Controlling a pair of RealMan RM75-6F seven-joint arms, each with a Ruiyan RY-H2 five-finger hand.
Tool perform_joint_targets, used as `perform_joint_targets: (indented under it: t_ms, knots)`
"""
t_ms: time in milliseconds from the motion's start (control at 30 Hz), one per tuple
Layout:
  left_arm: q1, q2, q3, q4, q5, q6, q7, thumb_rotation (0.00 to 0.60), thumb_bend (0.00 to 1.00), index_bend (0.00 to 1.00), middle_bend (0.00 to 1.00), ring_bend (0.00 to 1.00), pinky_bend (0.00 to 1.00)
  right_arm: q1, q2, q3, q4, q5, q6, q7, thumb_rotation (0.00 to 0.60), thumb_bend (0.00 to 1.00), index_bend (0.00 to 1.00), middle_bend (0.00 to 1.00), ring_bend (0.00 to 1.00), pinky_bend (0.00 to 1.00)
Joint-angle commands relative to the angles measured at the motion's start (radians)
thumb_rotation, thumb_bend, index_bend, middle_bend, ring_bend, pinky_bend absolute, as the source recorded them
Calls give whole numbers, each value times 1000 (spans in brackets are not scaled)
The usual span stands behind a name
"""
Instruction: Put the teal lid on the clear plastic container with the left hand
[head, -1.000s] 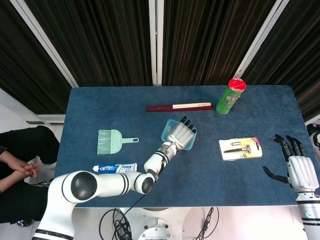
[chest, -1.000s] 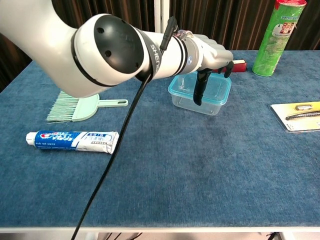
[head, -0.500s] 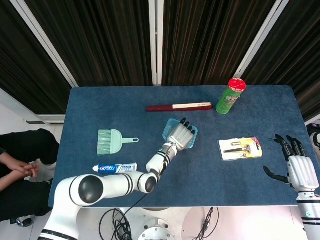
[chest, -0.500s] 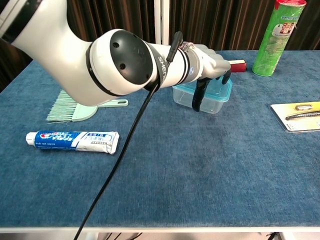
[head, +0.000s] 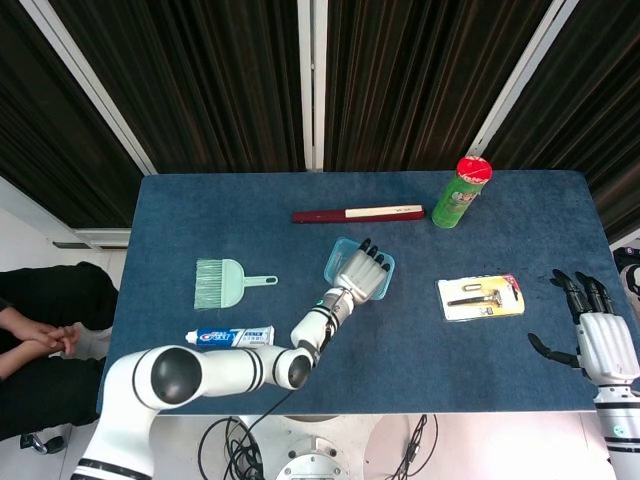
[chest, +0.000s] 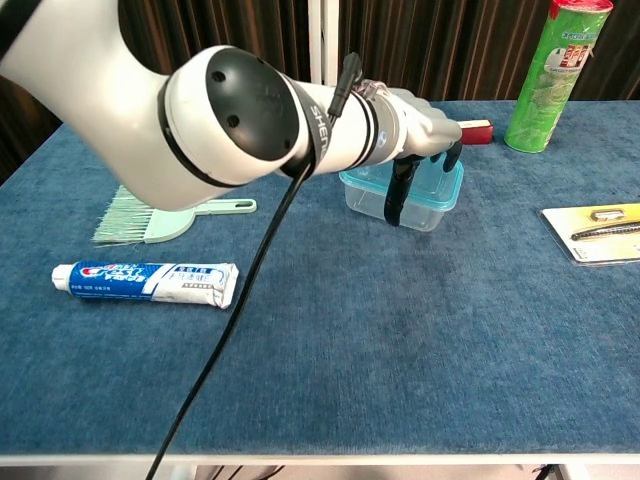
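**K:** Status on left hand?

**M:** Arched over the teal lid, palm down, fingers spread over its top. The thumb hangs down the near wall of the clear plastic container. It is pressing more than grasping. Nothing is pinched that I can see.

**K:** Where's the lid relative to the container?

**M:** On top of it, rim to rim as far as I can tell. In the chest view the teal edge sits along the container's upper rim. The hand hides most of the top, so I cannot confirm the far corners are seated.

**K:** And the container itself?

**M:** Mid tabletop. The red-and-cream strip lies just behind it, the razor pack is to its right and the green can is behind and further right. Brush and dustpan and toothpaste are well to its left.

**K:** Handling notes?

**M:** My judgement: thin-walled plastic, empty, so very light. It will probably skate on the cloth if pushed sideways. The lid looks flexible and likely snaps at the rim, not in the middle. Push straight down near the edges and corners. Centre pressure would probably just bow it.

**K:** Right hand?

**M:** Off at the tabletop's right edge, well away from the container, fingers apart, holding nothing.
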Motion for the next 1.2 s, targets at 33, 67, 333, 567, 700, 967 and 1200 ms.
perform_joint_targets:
  t_ms: [33,67,333,567,700,967,1200]
  knots:
    - [38,68,-28,-89,41,32,-61,600,24,197,146,75,55,-1,3,0,0,-2,1,4,600,146,0,167,0,0]
    - [52,89,-29,-114,57,46,-75,600,24,197,146,75,55,-2,4,0,1,-2,2,6,600,146,0,167,0,0]
    - [261,305,-12,-403,258,250,-264,600,24,197,147,75,58,-7,16,-6,27,-14,2,55,600,146,0,166,0,0]
    - [526,481,104,-561,563,519,-442,600,24,203,147,75,53,-5,12,-17,95,-27,-14,143,600,150,0,148,0,0]
    - [695,541,202,-578,724,685,-528,600,24,205,151,74,52,-2,-8,-19,149,-43,-10,199,600,150,0,119,0,0]
    - [965,573,332,-512,910,910,-627,600,25,198,147,75,38,-4,-70,-16,238,-73,34,241,600,150,0,54,0,0]
    - [1138,622,387,-612,932,989,-587,600,27,171,111,34,33,-1,-85,-30,267,-113,52,265,600,152,0,46,0,0]
